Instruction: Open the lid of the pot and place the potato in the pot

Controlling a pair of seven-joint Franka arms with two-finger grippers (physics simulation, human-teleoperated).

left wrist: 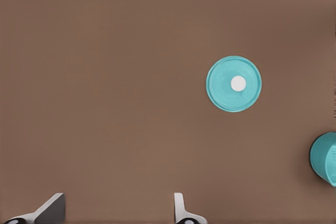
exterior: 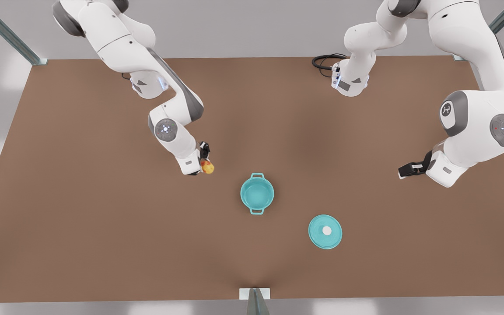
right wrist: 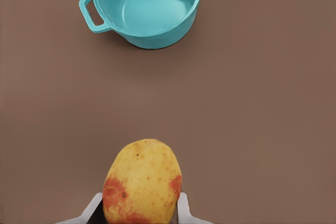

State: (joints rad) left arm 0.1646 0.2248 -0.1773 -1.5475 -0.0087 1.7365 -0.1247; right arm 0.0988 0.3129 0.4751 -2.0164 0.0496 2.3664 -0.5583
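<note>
The right claw (exterior: 204, 162) is clamped on the potato (exterior: 208, 166), held above the worktop (exterior: 103, 227) on the front view's left. In the right wrist view the potato (right wrist: 142, 181) sits between the two fingers (right wrist: 182, 208), its long axis running out from the claw toward the pot (right wrist: 145, 7).

What matters for the next move: the pot (exterior: 257, 193) lies toward the front view's right of the potato and nearer the bottom edge, near but well clear of touching. It is open and looks empty (loop handles point up and down in the front view).

So the carry is a short diagonal to get over the rim, then release, judging by the layout.

The pot lid (exterior: 325, 231) lies flat on the worktop, knob up, apart from the pot, so the opening step looks done.

The left claw (exterior: 409, 169) waits on the front view's right, fingers (left wrist: 181, 211) apart and holding nothing, with the pot lid (left wrist: 233, 83) ahead of it.
</note>
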